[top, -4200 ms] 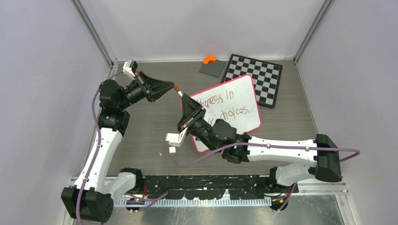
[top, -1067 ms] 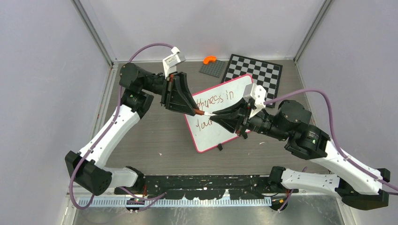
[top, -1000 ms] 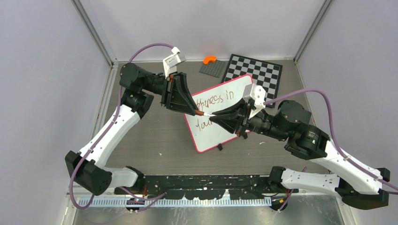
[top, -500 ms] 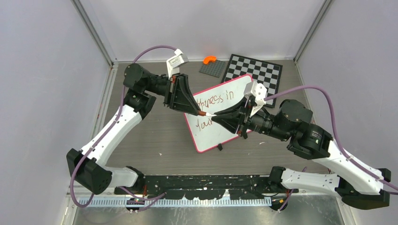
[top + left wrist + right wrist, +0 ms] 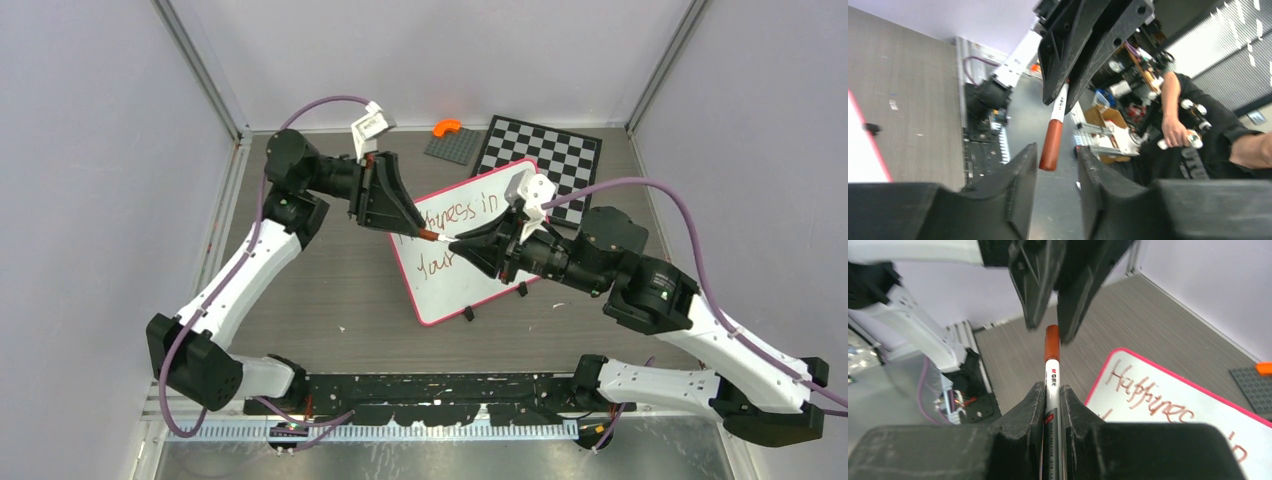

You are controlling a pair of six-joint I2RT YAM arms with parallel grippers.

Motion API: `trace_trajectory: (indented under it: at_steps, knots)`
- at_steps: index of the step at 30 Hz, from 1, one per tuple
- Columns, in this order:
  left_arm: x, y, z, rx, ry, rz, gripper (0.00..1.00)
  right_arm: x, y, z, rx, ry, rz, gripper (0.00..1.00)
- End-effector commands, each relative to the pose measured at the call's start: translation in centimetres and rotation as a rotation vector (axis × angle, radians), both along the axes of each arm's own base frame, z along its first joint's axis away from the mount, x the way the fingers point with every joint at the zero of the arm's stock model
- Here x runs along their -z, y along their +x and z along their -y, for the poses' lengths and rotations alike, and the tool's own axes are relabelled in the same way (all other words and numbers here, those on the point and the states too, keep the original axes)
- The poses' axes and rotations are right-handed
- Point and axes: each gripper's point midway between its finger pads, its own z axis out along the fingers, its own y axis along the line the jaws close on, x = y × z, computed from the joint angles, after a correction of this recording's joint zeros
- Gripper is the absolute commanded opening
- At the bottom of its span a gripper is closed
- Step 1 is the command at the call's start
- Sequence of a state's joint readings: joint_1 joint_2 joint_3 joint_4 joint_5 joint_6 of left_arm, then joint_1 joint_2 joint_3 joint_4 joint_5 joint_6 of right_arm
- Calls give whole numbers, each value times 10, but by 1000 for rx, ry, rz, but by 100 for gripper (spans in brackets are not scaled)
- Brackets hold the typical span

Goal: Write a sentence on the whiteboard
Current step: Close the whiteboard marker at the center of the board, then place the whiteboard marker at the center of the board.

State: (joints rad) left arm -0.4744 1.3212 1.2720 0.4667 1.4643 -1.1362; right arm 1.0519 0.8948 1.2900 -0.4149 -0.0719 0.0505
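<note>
where the two grippers meet over the left edge of the one whiteboard (image 5: 452,295), a single marker (image 5: 1051,365) is seen clamped in the closed right gripper (image 5: 1050,388), its red cap end set between the parted fingers of the left gripper (image 5: 1055,149). the sentence (image 5: 462,212), two lines, is partly hidden on the board, which is propped up on the table (image 5: 330,280) by one chessboard (image 5: 560,160).

Lit evenly and softly from overhead, with only faint shadows. Crisp throughout from above. Up close, blurred at the left fingers (image 5: 1013,200) and right fingers (image 5: 1023,435) (dark, featureless bulk), sharper just beyond the fingertips at the marker (image 5: 1051,370); washed out at bright blinds (image 5: 1233,45) far past the left pair.
</note>
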Motion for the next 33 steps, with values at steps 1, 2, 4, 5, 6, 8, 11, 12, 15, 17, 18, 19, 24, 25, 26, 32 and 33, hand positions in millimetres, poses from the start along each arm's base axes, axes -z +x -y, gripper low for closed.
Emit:
trace_trajectory:
  at_steps: [1,2,4,5,6,8,11,12,15,17,18,19,24,25,26,32,33]
  knots:
    - [-5,27,-29,-126,-20,82,45,12,13,10,58,-56,52,0]
    - [-6,31,-34,-140,-20,96,50,16,12,12,53,-67,48,0]
    - [-8,31,-39,-133,-22,132,59,21,8,13,30,-76,35,0]
    - [-8,31,-39,-132,-23,136,61,23,5,12,9,-80,32,0]
    - [-7,31,-38,-138,-25,133,64,24,1,11,-15,-80,30,0]
    - [-2,34,-35,-135,-25,125,67,26,-9,8,-73,-88,29,0]
    - [1,38,-30,-120,-13,89,72,36,-23,3,-165,-122,18,0]
    - [1,39,-28,-120,-12,79,73,38,-25,4,-173,-130,14,0]
    - [-2,54,-20,-165,2,-5,73,41,-22,6,-159,-139,10,0]
    - [0,68,-12,-247,27,-95,73,41,-18,8,-142,-136,5,0]
    - [3,69,-7,-277,50,-98,74,41,-17,10,-131,-132,-1,0]
    - [12,71,-2,-335,109,-88,75,42,-15,11,-120,-129,-9,0]
    - [29,55,-5,-429,273,187,81,44,-11,24,-77,-120,-34,0]
    - [29,50,-7,-410,280,219,81,44,-10,26,-72,-117,-36,0]
    - [35,43,-8,-380,296,254,81,44,-10,27,-67,-116,-35,0]
    - [63,-14,-6,-136,338,471,76,50,-21,27,-126,-136,-52,0]
    - [66,-17,-7,-125,348,495,74,52,-23,27,-138,-142,-56,0]
